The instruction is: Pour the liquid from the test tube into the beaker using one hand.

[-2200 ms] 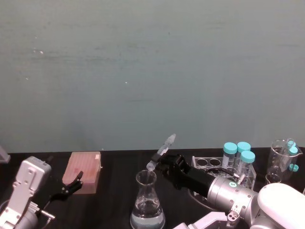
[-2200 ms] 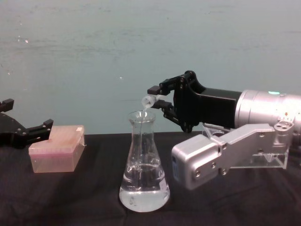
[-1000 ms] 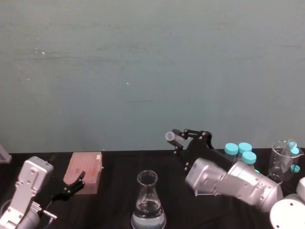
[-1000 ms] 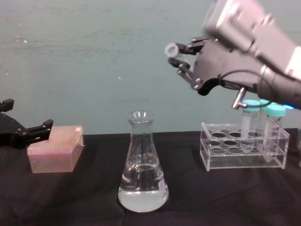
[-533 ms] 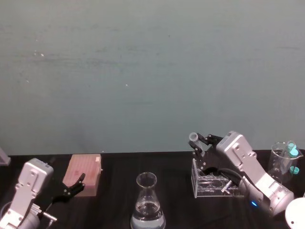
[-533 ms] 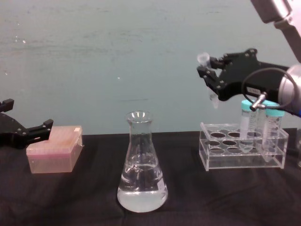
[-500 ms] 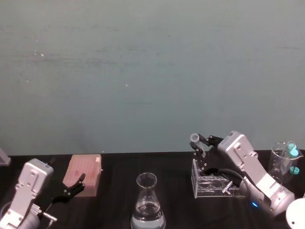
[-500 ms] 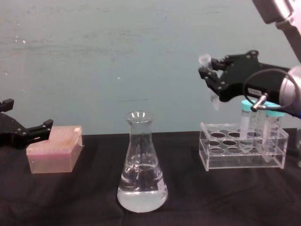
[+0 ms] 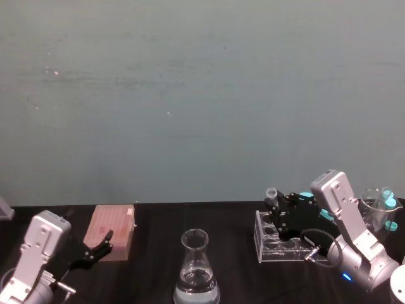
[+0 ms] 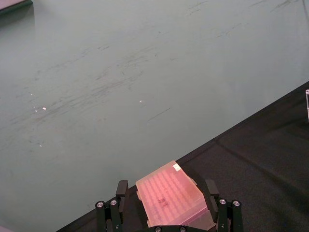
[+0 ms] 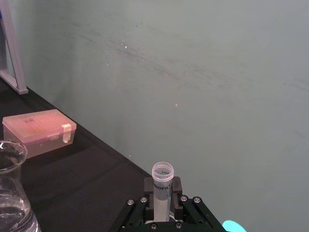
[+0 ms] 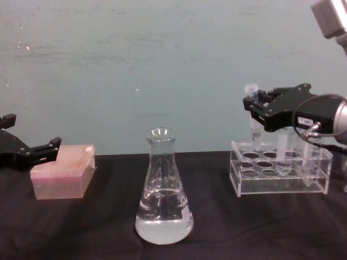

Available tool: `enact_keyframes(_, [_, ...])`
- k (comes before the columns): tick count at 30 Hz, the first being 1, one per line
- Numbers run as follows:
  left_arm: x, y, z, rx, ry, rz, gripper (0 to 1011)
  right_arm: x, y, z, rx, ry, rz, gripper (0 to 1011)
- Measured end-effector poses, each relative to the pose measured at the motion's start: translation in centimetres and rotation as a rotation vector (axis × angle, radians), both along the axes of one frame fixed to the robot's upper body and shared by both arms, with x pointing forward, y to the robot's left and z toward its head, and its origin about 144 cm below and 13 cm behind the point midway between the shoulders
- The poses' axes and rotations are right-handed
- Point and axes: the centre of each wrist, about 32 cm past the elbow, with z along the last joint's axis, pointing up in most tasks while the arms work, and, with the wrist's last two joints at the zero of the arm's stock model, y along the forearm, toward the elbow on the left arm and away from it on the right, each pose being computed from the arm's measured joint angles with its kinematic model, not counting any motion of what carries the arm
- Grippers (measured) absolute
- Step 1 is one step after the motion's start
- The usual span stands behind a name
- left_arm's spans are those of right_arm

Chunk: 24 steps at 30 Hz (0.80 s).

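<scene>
In the head view, the right hand (image 9: 276, 207) is gripping the test tube (image 9: 272, 196) upright at lower right, above the rack (image 9: 262, 247); the beaker (image 9: 196, 269) is standing well left of it.

In the right wrist view, the tube is looking empty, though that is hard to confirm.

In the chest view, the beaker is holding liquid (image 12: 164, 222) at lower centre. The left hand (image 12: 32, 151) is sitting open beside the pink box (image 12: 62, 179).

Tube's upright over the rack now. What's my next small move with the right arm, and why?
Probably ease the right gripper straight down. Its jaws are shut on the test tube, which hangs upright just above a corner hole of the clear rack, and the beaker already holds liquid, so seating the tube seems next.
</scene>
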Motion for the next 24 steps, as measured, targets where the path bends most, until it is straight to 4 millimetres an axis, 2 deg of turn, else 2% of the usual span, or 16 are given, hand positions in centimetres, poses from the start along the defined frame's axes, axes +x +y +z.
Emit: enact_keyframes(24, [0.0, 0.0, 0.0, 0.0, 0.0, 0.0, 1000, 1.5, -1.2, -2.0, 0.107, 0.072, 0.02, 213])
